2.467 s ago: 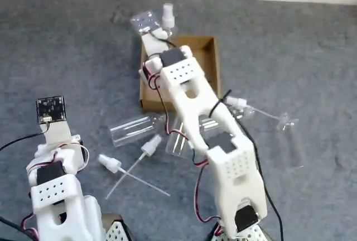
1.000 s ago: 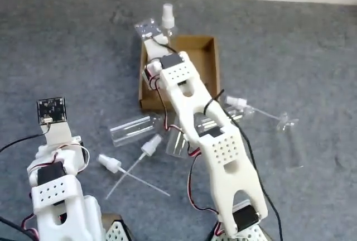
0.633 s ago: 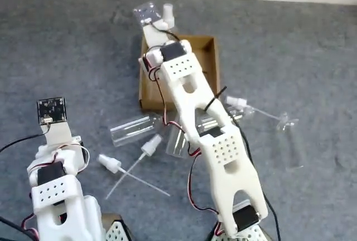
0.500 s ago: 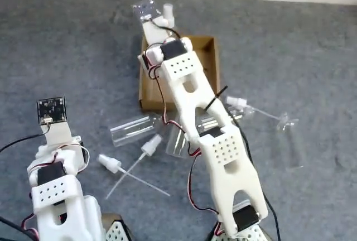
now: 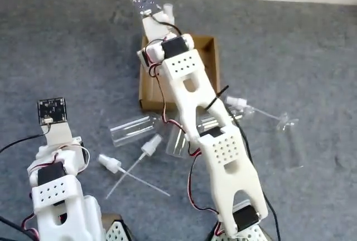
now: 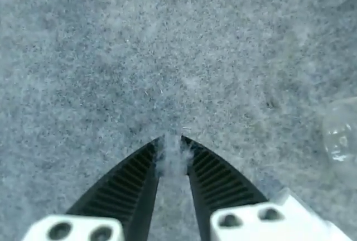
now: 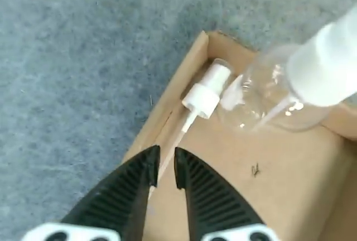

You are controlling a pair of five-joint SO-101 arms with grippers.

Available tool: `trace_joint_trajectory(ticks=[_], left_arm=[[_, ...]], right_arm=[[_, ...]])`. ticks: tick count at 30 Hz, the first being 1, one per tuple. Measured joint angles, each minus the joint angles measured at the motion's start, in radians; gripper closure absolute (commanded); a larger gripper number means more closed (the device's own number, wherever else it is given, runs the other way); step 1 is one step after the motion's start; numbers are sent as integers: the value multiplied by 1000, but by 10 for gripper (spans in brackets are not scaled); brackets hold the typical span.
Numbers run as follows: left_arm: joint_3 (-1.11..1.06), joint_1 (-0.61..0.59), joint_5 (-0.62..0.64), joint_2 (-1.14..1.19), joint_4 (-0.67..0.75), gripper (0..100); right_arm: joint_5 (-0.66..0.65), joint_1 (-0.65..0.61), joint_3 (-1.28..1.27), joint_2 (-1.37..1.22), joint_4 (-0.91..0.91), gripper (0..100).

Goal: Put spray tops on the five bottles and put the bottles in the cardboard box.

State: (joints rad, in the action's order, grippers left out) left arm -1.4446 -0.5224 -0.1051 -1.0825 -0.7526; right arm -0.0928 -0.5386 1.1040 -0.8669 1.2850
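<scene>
At the right wrist we saw a spray top (image 7: pixel 203 97) and a capped bottle (image 7: pixel 276 93) inside the cardboard box (image 7: pixel 268 152), which the right arm (image 5: pixel 189 85) partly covered overhead. The right pincer (image 7: pixel 165 157) hung narrowly parted and empty, the left pincer (image 6: pixel 172 143) closed.

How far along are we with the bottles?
Done: one bottle with a spray top sits in the cardboard box. In hand: nothing; the right gripper hangs over the box's edge, the left gripper rests shut above the carpet. To do: clear bottles lie uncapped on the carpet beside loose spray tops.
</scene>
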Motion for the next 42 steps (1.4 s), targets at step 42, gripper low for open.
trace_joint_trajectory(ticks=[42], left_arm=[[0,0,0,0,0,992]], right_arm=[[0,25,433,-374,143,995]])
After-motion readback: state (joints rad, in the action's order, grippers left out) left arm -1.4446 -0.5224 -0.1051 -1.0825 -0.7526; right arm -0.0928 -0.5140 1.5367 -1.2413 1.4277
